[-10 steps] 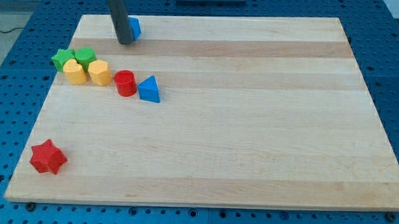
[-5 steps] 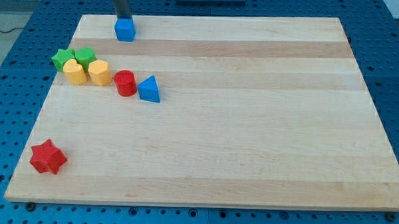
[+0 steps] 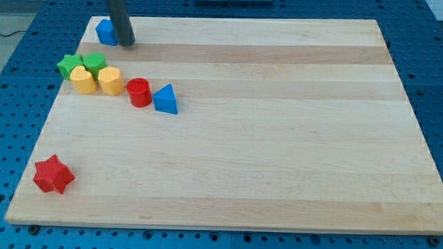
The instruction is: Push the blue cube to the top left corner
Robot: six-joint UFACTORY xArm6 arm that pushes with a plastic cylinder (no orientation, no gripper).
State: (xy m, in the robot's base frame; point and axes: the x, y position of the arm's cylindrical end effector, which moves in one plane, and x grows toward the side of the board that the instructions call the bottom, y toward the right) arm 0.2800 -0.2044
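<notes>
The blue cube (image 3: 105,32) sits at the board's top left corner, close to the left and top edges. My tip (image 3: 126,43) rests on the board right next to the cube's right side, touching or nearly touching it. The dark rod rises from there to the view's top and hides a sliver of the cube's right face.
Below the cube lie a green star-like block (image 3: 69,65), a green block (image 3: 94,62), two yellow blocks (image 3: 82,80) (image 3: 111,81), a red cylinder (image 3: 139,92) and a blue triangle (image 3: 165,99). A red star (image 3: 53,174) sits near the bottom left of the wooden board (image 3: 280,141).
The blue cube has slid left from near the top edge to the top left corner. My tip moved from above the cube around to its right side.
</notes>
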